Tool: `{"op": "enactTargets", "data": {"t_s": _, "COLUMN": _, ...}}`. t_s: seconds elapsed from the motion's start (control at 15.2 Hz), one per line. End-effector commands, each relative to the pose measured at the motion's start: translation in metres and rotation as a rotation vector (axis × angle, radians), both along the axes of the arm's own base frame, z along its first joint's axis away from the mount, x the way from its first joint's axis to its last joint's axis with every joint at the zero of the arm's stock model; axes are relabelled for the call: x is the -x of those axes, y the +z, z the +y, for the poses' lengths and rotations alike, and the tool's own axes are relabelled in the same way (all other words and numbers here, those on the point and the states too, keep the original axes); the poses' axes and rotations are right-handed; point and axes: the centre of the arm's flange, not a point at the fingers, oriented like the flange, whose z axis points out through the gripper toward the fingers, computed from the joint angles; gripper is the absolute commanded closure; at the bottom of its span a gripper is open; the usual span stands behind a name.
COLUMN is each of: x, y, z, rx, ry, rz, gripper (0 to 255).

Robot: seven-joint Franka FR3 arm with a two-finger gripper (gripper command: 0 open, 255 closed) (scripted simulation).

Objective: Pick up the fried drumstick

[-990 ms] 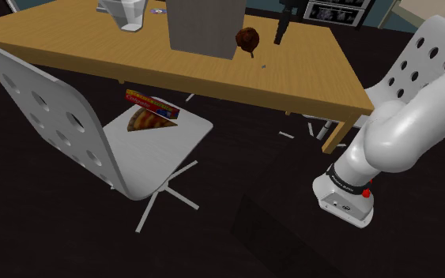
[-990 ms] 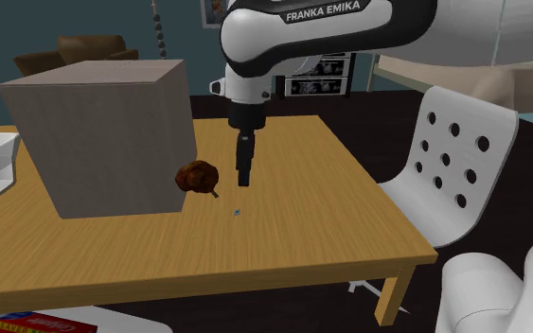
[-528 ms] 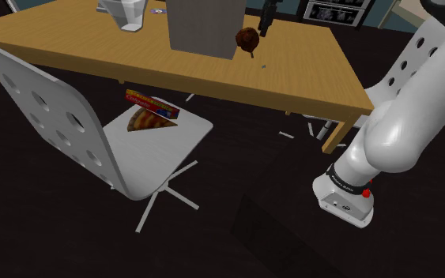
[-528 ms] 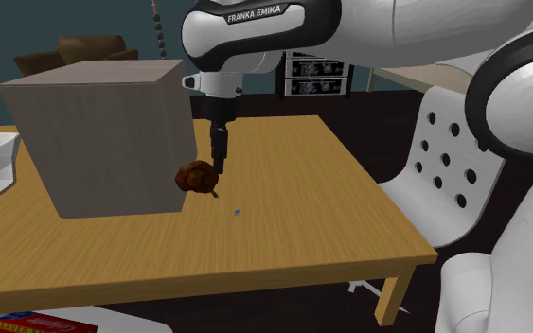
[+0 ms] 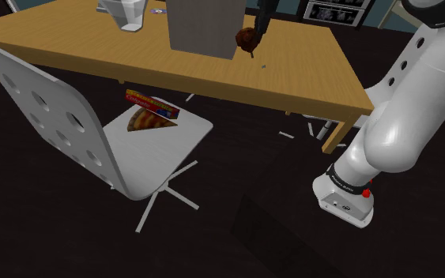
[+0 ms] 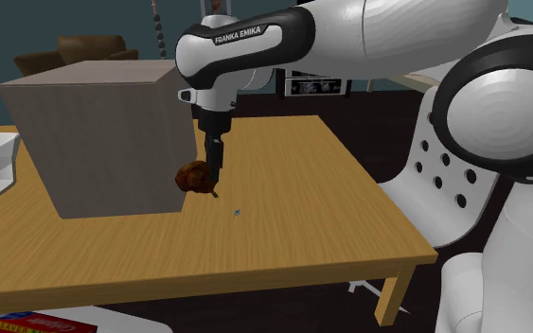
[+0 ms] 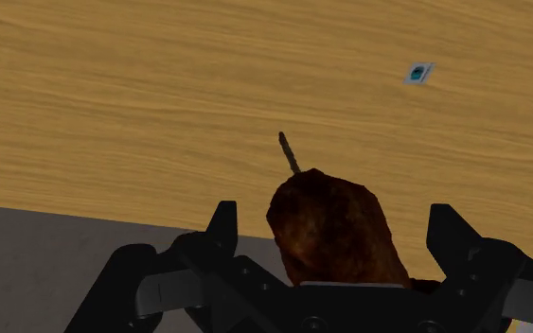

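Since a moment ago we have swung the gripper (image 6: 215,176) down toward the grey box (image 6: 103,132); on the table (image 6: 293,236), the brown drumstick (image 6: 194,176) lies just beside that box's corner; our gripper's fingers stand wide apart astride the drumstick, not clasping it.

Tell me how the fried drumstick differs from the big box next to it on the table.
Colour: the drumstick is mottled dark brown, the box plain grey. Size: the drumstick is small and low, the box far bigger and taller. Shape: the drumstick is lumpy with a thin bone end, the box flat-sided and square-edged. Both rest on the wooden table, side by side.
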Motion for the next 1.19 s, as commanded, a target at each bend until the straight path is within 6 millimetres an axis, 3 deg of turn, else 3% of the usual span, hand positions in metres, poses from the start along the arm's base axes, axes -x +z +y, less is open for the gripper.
{"op": "enactTargets", "data": {"t_s": 0.0, "x": 0.0, "y": -0.009, "z": 0.0, "rx": 0.0, "ry": 0.0, "rz": 0.0, "gripper": 0}}
{"op": "enactTargets", "data": {"t_s": 0.07, "x": 0.0, "y": -0.009, "z": 0.0, "rx": 0.0, "ry": 0.0, "rz": 0.0, "gripper": 0}}
{"op": "enactTargets", "data": {"t_s": 0.13, "x": -0.001, "y": -0.009, "z": 0.0, "rx": 0.0, "ry": 0.0, "rz": 0.0, "gripper": 255}}
{"op": "enactTargets", "data": {"t_s": 0.73, "x": 0.0, "y": -0.009, "z": 0.0, "rx": 0.0, "ry": 0.0, "rz": 0.0, "gripper": 255}}
{"op": "enactTargets", "data": {"t_s": 1.12, "x": 0.0, "y": 0.023, "z": 0.0, "rx": 0.0, "ry": 0.0, "rz": 0.0, "gripper": 255}}
